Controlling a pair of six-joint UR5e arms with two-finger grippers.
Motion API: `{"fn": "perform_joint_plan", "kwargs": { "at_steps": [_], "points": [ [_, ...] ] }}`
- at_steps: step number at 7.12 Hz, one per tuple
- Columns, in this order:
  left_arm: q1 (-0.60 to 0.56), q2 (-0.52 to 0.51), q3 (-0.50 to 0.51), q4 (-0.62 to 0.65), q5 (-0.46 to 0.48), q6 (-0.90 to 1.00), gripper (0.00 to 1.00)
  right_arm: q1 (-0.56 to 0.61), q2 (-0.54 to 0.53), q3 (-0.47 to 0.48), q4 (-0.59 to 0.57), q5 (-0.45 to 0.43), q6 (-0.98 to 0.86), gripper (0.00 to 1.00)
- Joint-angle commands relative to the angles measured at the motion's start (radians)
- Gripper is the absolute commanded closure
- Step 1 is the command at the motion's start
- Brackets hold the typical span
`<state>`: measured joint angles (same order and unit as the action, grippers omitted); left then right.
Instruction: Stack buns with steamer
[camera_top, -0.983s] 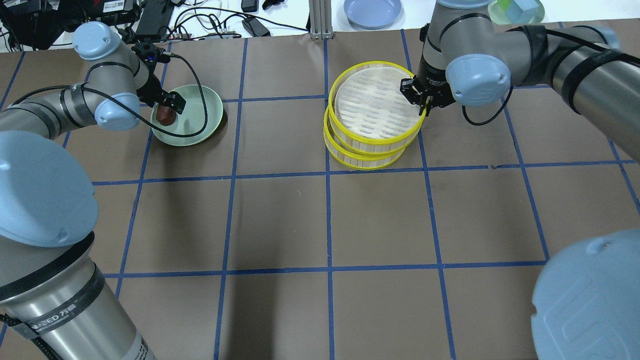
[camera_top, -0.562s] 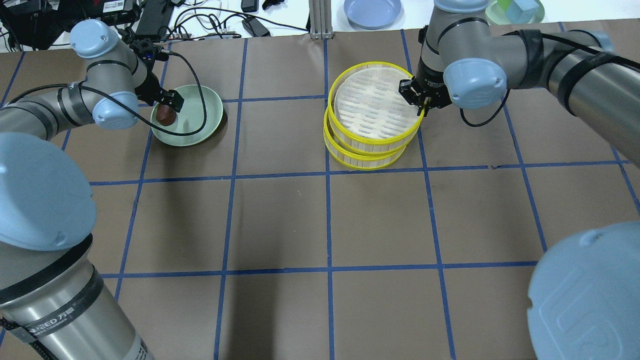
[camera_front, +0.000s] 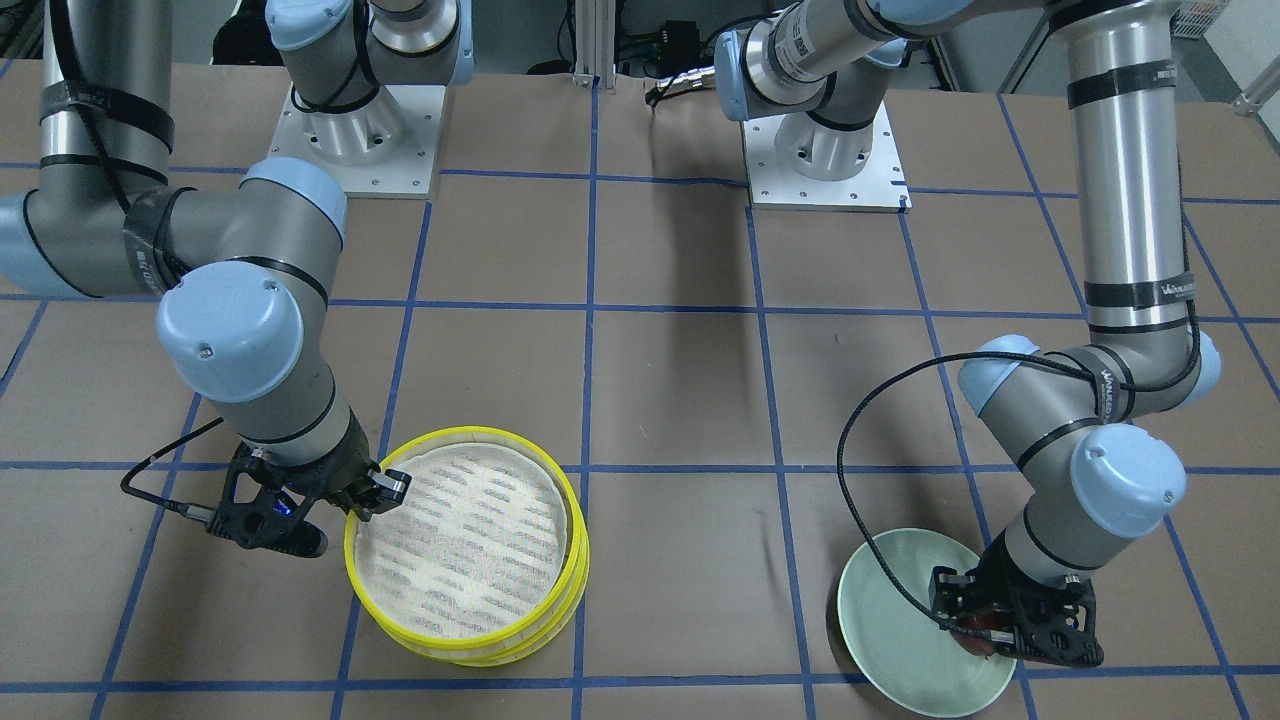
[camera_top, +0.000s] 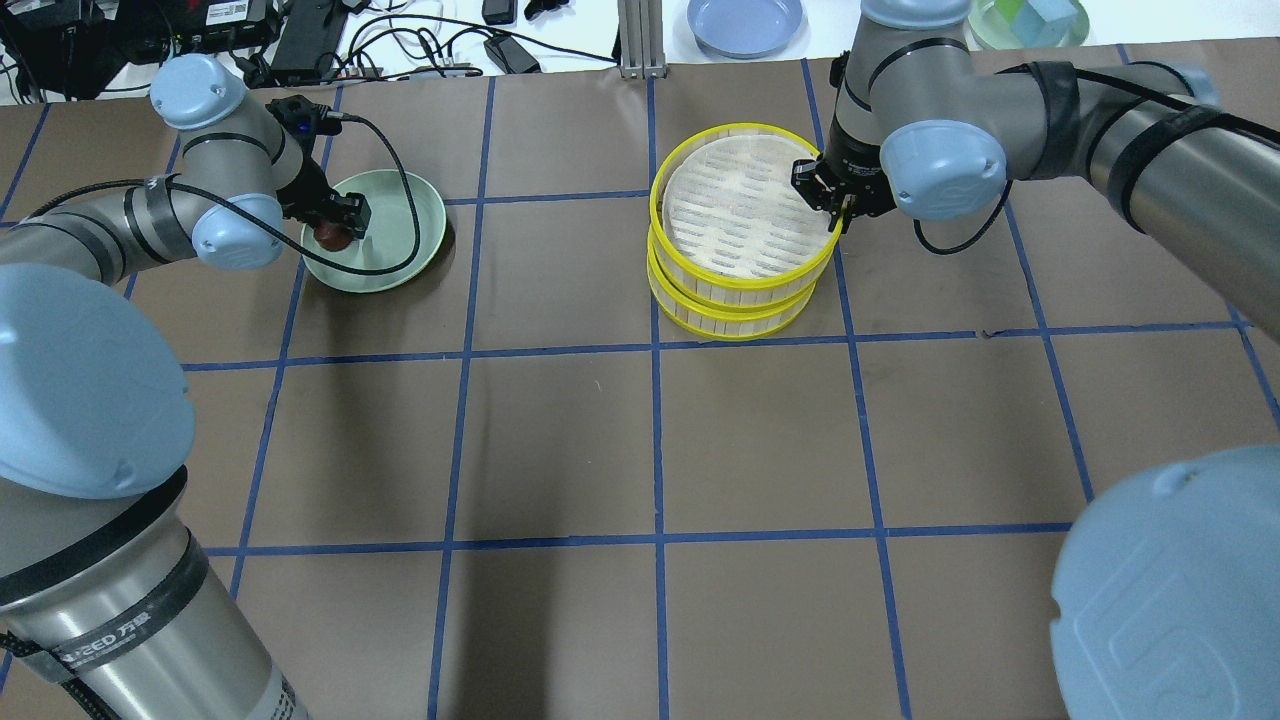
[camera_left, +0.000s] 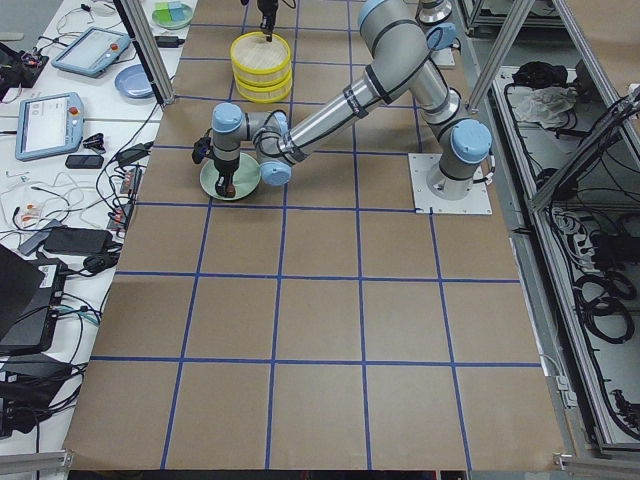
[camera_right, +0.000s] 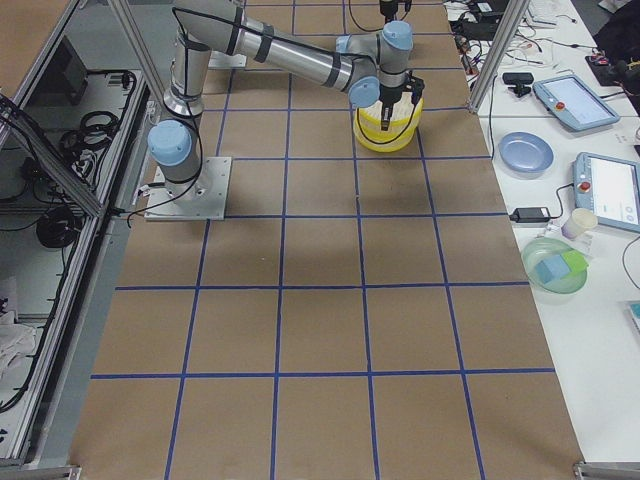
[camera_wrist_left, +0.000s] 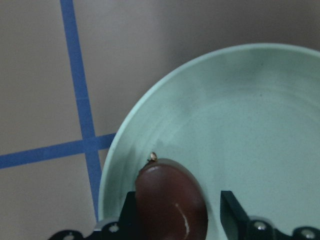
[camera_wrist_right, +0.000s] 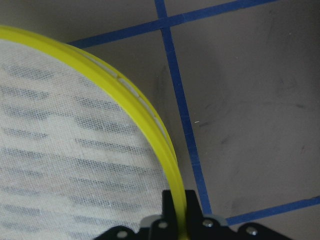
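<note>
A dark reddish-brown oval bun (camera_top: 328, 236) lies at the left rim of a pale green plate (camera_top: 400, 215). My left gripper (camera_top: 335, 228) is down over it. In the left wrist view the bun (camera_wrist_left: 170, 205) sits between the open fingers, with a small gap at the right finger (camera_wrist_left: 231, 212). The yellow-rimmed steamer (camera_top: 740, 210) is a stack of two trays with nothing in the top one. My right gripper (camera_top: 835, 205) is shut on the top tray's right rim (camera_wrist_right: 150, 125). The pale cream bun is out of view.
A blue plate (camera_top: 745, 22), a green bowl with coloured blocks (camera_top: 1030, 20), an aluminium post (camera_top: 640, 40) and cables with adaptors (camera_top: 420, 45) lie beyond the table's far edge. Blue tape lines grid the brown table.
My right gripper has slid the top steamer tray to the left, more squarely over the tray below. My left gripper has shifted slightly over the brown bun on the plate.
</note>
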<state>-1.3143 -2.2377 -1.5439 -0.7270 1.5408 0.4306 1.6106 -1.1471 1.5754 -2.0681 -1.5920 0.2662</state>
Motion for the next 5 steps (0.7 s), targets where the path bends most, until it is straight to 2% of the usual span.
{"fn": "perform_joint_plan", "kwargs": {
  "at_steps": [1, 4, 5],
  "points": [
    [0.000, 0.010, -0.002, 0.001, -0.005, -0.007, 1.00, 0.002, 0.001, 0.000, -0.003, 0.021, 0.001, 1.00],
    [-0.003, 0.056, 0.010, 0.000, -0.013, -0.111, 1.00, 0.000, 0.010, -0.001, -0.004, 0.017, -0.005, 1.00],
    [-0.009, 0.082, 0.010, -0.011, -0.075, -0.166, 1.00, 0.000, 0.013, -0.001, -0.006, 0.015, -0.004, 1.00]
  ]
}}
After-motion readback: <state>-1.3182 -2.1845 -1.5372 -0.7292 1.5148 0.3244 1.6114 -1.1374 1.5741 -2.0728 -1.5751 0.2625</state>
